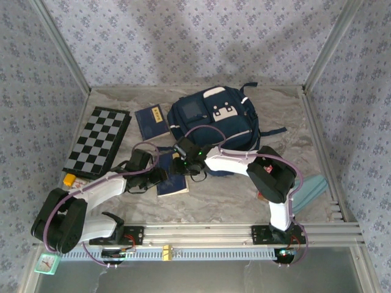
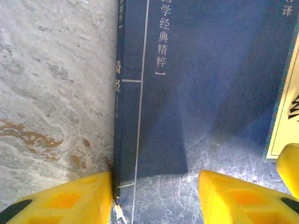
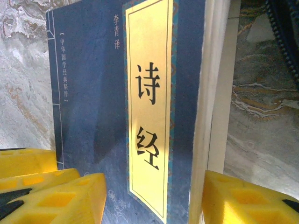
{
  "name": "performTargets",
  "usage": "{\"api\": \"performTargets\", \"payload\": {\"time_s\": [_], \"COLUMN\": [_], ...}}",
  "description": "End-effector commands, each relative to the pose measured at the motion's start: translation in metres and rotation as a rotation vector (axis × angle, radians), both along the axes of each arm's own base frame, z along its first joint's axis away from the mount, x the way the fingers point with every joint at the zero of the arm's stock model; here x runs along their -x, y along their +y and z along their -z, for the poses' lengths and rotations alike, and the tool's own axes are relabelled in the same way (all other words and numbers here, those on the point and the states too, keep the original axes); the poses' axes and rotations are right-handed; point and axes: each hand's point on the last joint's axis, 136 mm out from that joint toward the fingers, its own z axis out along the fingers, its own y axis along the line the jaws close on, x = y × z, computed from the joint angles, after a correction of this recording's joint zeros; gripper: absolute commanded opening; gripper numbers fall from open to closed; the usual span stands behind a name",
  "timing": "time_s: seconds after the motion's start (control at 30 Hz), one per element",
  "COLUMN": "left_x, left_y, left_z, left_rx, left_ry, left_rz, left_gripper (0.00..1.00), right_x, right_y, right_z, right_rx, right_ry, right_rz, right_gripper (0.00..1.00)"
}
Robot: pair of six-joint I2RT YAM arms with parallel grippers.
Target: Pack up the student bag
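Top external view shows me the backpack (image 1: 214,116) lying flat on the desk (image 1: 232,198), with a blue book (image 1: 171,180) just in front of it. My left gripper (image 2: 155,175) stands half wide astride the book's spine edge. My right gripper (image 3: 152,179) stands half wide astride its page edge. I cannot tell whether either pinches it.

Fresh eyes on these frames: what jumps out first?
The navy student bag, back centre of the table, dominates. In front of it the left gripper and right gripper stand open over opposite edges of a blue book with a yellow title label. A checkerboard lies at left.
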Motion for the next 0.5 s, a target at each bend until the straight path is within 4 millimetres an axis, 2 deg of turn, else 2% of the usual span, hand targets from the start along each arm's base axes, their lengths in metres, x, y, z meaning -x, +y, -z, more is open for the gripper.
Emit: {"api": "performTargets", "payload": {"time_s": [0.0, 0.27, 0.47], "left_x": [0.001, 0.001, -0.001], "left_y": [0.008, 0.012, 0.009], "left_z": [0.001, 0.004, 0.002], "left_rx": [-0.045, -0.073, -0.061], "left_ry": [0.008, 0.027, 0.020], "left_rz": [-0.016, -0.023, -0.021], "left_gripper": [0.51, 0.51, 0.51], "right_x": [0.007, 0.011, 0.014], "right_y": [0.013, 0.010, 0.011], "right_z": [-0.032, -0.050, -0.046], "right_rx": [-0.064, -0.092, -0.116], "right_ry": [-0.014, -0.022, -0.006], "right_rz": [-0.042, -0.074, -0.089], "right_gripper": [0.56, 0.52, 0.46]}}
